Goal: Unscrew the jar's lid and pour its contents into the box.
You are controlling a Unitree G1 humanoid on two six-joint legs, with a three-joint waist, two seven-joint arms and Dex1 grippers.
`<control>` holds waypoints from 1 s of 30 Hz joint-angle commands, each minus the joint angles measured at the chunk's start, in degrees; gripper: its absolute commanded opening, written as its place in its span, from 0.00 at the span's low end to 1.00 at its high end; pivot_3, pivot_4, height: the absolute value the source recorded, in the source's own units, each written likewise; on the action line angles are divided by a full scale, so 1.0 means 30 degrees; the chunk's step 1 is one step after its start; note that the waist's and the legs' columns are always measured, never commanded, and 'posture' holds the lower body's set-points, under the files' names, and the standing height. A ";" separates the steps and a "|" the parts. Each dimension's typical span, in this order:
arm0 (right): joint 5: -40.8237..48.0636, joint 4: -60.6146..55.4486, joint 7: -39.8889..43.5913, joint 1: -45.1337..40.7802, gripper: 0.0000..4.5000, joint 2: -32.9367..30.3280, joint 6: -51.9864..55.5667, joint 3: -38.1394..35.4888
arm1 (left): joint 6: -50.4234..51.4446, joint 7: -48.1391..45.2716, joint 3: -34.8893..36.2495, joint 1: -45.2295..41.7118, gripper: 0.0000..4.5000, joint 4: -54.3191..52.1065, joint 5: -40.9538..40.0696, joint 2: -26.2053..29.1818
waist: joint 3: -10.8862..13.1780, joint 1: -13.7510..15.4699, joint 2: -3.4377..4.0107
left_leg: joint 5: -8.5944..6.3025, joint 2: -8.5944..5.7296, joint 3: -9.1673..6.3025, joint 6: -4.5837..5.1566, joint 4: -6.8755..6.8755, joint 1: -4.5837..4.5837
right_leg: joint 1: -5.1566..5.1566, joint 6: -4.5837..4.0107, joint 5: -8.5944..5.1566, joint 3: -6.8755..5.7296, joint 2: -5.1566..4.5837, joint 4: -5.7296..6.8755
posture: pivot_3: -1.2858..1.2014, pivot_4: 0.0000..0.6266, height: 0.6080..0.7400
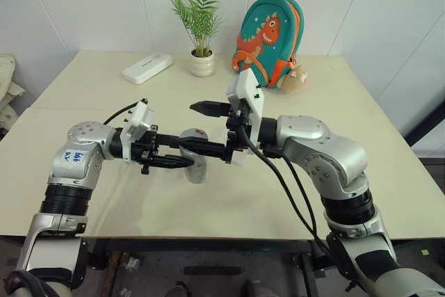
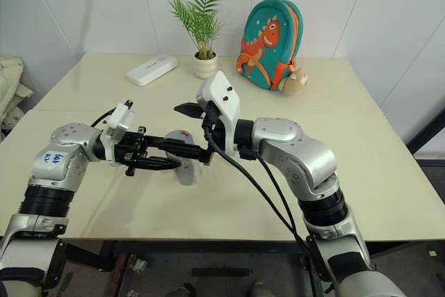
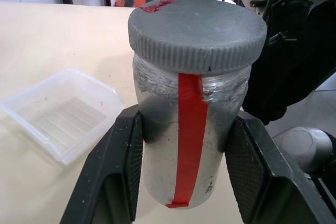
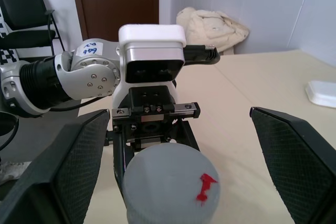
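Above the beige table (image 1: 229,199), the left gripper (image 3: 184,156) pinches the jar (image 3: 181,145) upright by its body, red stripe facing the wrist, with the lid (image 3: 197,30) screwed on. Level with that lid, the right gripper (image 4: 173,166) has its fingers (image 4: 294,156) spread wide on either side, not touching it. Nearby on the table sits the box (image 3: 60,111)
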 commanded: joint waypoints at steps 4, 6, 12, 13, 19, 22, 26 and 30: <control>-0.0442 0.0241 -0.0147 -0.0670 1.00 0.0743 -0.0525 0.0276 | -0.0231 -0.0103 0.0084 -0.0537 0.42 -0.0504 0.0024 0.0058 | 0.0000 0.0001 0.0001 | 0.0000 0.0000 -0.0001 0.0000 0.0000 0.0000 | 0.0000 0.0000 0.0000 0.0000 0.0000 0.0001 | 0.52 0.24 1.00; -0.0688 0.0469 -0.0219 -0.0730 1.00 0.0886 -0.0471 0.0504 | -0.0307 -0.0087 0.0038 -0.0548 0.42 -0.0458 0.0086 0.0013 | 0.0000 -0.0001 0.0001 | 0.0000 0.0000 0.0000 0.0000 0.0000 0.0000 | -0.0001 0.0000 0.0000 -0.0001 0.0001 0.0001 | 0.52 0.24 1.00; -0.1694 0.0929 -0.0546 -0.0523 1.00 0.0836 -0.0425 0.1033 | -0.0415 -0.0028 -0.0042 -0.0513 0.42 -0.0489 0.0131 -0.0060 | 0.0000 0.0005 0.0000 | 0.0000 0.0000 0.0001 0.0000 0.0001 -0.0001 | -0.0001 0.0000 0.0000 -0.0001 0.0000 0.0001 | 0.52 0.24 1.00; -0.1803 0.0888 -0.0508 -0.0462 1.00 0.0742 -0.0416 0.1064 | -0.0396 -0.0009 -0.0046 -0.0474 0.42 -0.0584 0.0116 -0.0055 | 0.0000 0.0004 0.0001 | 0.0000 -0.0001 0.0001 0.0000 0.0001 0.0000 | -0.0001 0.0000 0.0000 0.0000 0.0000 0.0001 | 0.52 0.24 1.00; -0.2008 0.0671 -0.0388 -0.0398 1.00 -0.0049 -0.0215 0.0540 | -0.0433 -0.0035 -0.0026 -0.0397 0.42 -0.0680 0.0121 -0.0008 | 0.0000 0.0005 0.0000 | 0.0000 0.0000 0.0000 0.0000 -0.0001 0.0000 | -0.0003 0.0000 0.0000 -0.0001 0.0000 0.0001 | 0.52 0.24 1.00; -0.1796 0.0266 -0.0300 -0.0350 1.00 -0.0597 -0.0006 0.0211 | -0.0402 -0.0008 0.0006 -0.0308 0.42 -0.0782 0.0097 0.0014 | 0.0000 0.0005 0.0001 | 0.0000 0.0000 0.0000 0.0000 -0.0001 0.0000 | -0.0003 0.0000 0.0000 -0.0001 0.0000 0.0001 | 0.52 0.24 1.00; -0.1478 -0.0547 -0.0160 -0.0102 1.00 -0.1578 0.0452 -0.0221 | -0.0357 0.0107 0.0026 -0.0111 0.42 -0.0968 0.0052 0.0012 | 0.0000 0.0009 0.0000 | 0.0000 0.0000 0.0000 0.0000 -0.0002 0.0000 | -0.0003 0.0000 0.0000 -0.0001 0.0000 -0.0001 | 0.52 0.24 1.00; -0.1009 -0.1278 -0.0139 0.0142 1.00 -0.2173 0.0906 -0.0481 | -0.0364 0.0184 0.0014 0.0001 0.42 -0.1043 0.0031 -0.0006 | 0.0000 0.0004 0.0000 | 0.0000 0.0000 0.0000 0.0000 -0.0002 -0.0001 | -0.0003 0.0000 0.0000 0.0000 0.0001 -0.0002 | 0.52 0.24 1.00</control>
